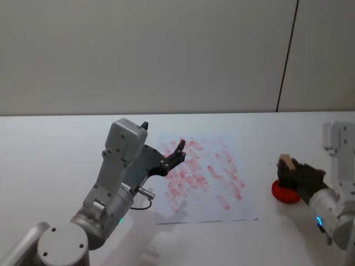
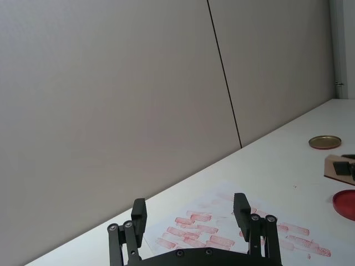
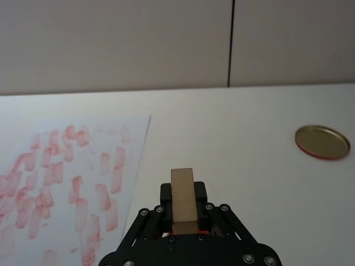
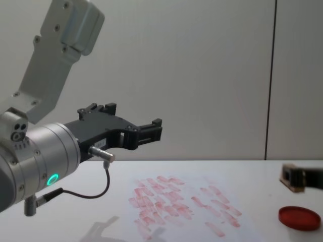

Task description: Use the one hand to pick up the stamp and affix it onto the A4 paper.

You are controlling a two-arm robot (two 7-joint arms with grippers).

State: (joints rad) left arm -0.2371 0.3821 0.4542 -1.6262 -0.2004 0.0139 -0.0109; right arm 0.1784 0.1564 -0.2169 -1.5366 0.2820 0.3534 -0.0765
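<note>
Chest view: right end effector (image 4: 299, 177) holds stamp (image 4: 292, 186) clear above ink pad (image 4: 299, 218).

Illumination is bright, even and diffuse. The left arm (image 1: 119, 166) casts a soft, pale shadow on the table (image 1: 55, 144) at the near edge of the A4 paper (image 1: 238, 208). The ring light (image 4: 52, 179) glows green.

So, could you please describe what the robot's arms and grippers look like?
Both arms are silver-grey with cylindrical wrists. The left gripper and right gripper are black two-finger linkages with visible screws. The left wrist has a green ring light and a thin black cable; the right wrist shows a blue light.
</note>
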